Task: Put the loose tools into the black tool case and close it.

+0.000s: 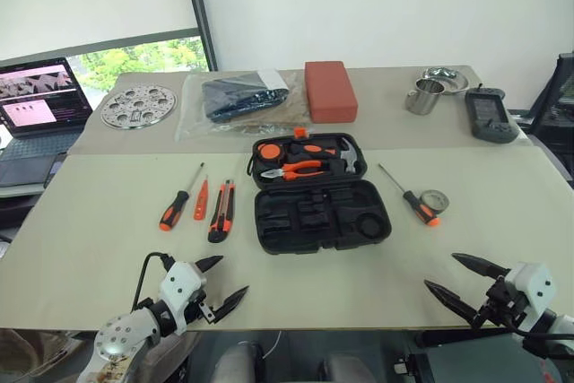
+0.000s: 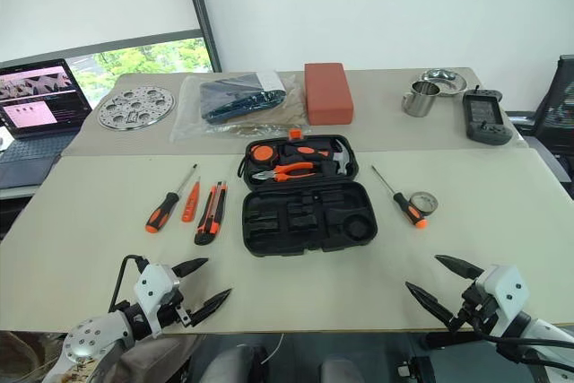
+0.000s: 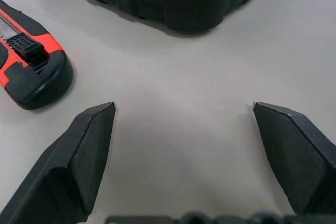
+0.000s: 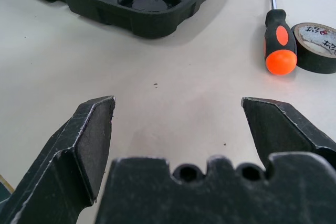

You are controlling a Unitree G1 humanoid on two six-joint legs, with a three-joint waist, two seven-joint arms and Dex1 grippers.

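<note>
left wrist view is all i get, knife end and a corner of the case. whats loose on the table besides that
Observer: Left of the black tool case, beside the utility knife, lie an orange-and-black screwdriver and a slim orange tester screwdriver.
Operator: anything on the other side
Observer: Yes, a second screwdriver with a small tape roll next to its handle.
Operator: case already got stuff in it
Observer: The far half holds orange-handled pliers and a hammer; the near half's recesses look empty.
Operator: right arm busy
Observer: No, the right gripper is open with nothing between its fingers.
</note>
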